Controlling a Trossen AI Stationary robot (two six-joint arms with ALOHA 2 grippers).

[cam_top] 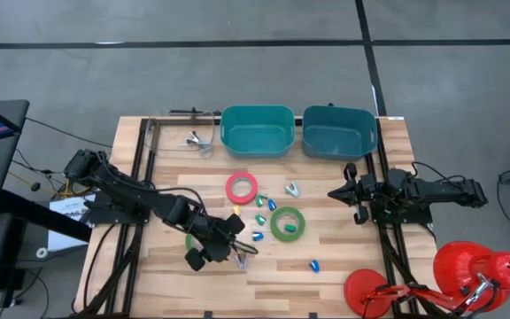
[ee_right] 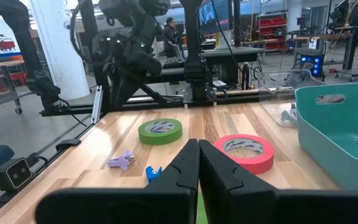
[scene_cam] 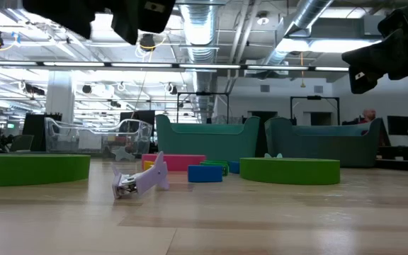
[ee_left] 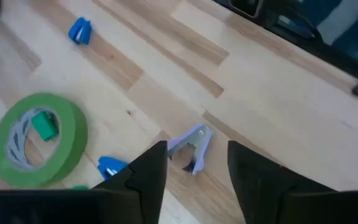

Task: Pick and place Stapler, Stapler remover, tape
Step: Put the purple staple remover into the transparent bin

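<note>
The left tool [ee_left: 194, 171] hovers open above the lilac staple remover [ee_left: 191, 147], needing to descend and close.

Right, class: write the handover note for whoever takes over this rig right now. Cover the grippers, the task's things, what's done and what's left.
Left gripper: open, poised over the purple stapler remover, which lies on the table and is not gripped.
Right gripper: shut, waiting at the table's right side.
Tape: pink-red roll and green roll mid-table; second green roll partly under the left arm.
Done: nothing shows in the teal bins from above.
Left: probably grasp the remover, then move the rest.
</note>
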